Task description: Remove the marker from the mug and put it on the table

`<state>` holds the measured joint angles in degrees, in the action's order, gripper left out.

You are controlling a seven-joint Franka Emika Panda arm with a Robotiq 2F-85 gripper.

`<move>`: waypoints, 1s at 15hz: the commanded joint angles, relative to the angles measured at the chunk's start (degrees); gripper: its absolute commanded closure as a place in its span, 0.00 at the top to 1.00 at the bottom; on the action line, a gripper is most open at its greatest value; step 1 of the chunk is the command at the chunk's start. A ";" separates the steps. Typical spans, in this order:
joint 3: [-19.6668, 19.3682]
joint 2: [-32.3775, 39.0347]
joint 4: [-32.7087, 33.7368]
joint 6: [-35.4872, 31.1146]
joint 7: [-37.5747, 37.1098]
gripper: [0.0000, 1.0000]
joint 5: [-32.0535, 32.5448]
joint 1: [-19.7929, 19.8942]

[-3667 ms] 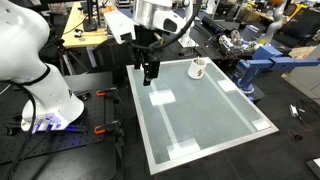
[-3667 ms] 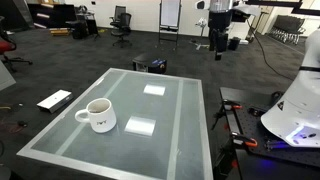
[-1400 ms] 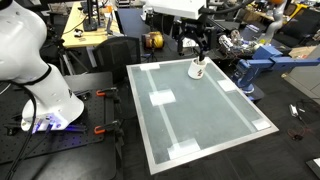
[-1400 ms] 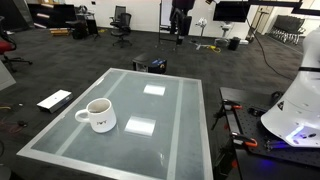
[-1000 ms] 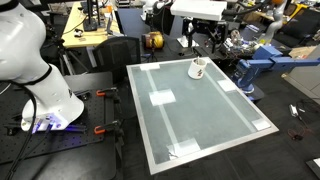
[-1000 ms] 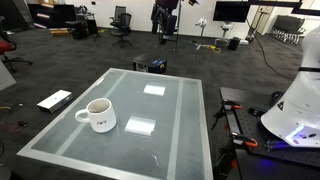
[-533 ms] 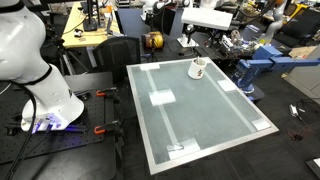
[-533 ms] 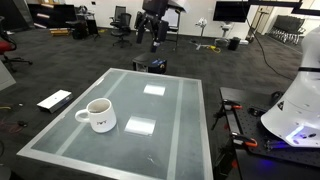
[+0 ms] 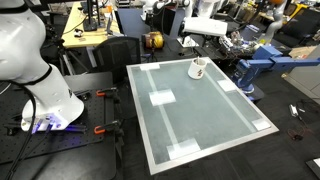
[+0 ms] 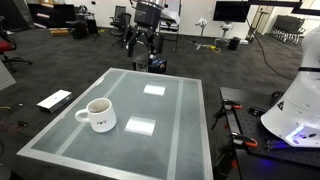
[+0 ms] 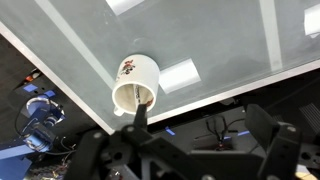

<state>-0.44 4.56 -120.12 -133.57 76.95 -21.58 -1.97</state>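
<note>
The short, thin, white marker stands inside the small white ceramic mug. In the wrist view it leans against the rim at the mug's 6 o'clock, with its upper end poking out past the lip. It looks white, with dark lettering along its barrel.

The mug is upright and has a reddish-brown print on its wall and a side handle. It sits on the large table with the pale grey-green glossy top, near the corner at 1 o'clock in an exterior view. A white light reflection lies just beside the mug at its 3 o'clock.

The black gripper hangs in the air above the table edge, well apart from the mug. Its two fingers are spread wide with nothing between them. In an exterior view it hovers high over the table, on this side of its far end.
</note>
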 commanded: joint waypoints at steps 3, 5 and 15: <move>1.38 0.67 0.51 0.07 0.17 1.00 0.19 1.11; 1.37 0.67 0.62 0.09 0.17 1.00 0.18 1.16; 5.10 10.43 11.20 0.49 21.80 1.00 -12.37 3.74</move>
<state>2.13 10.08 -115.04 -133.78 90.12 -29.13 -0.56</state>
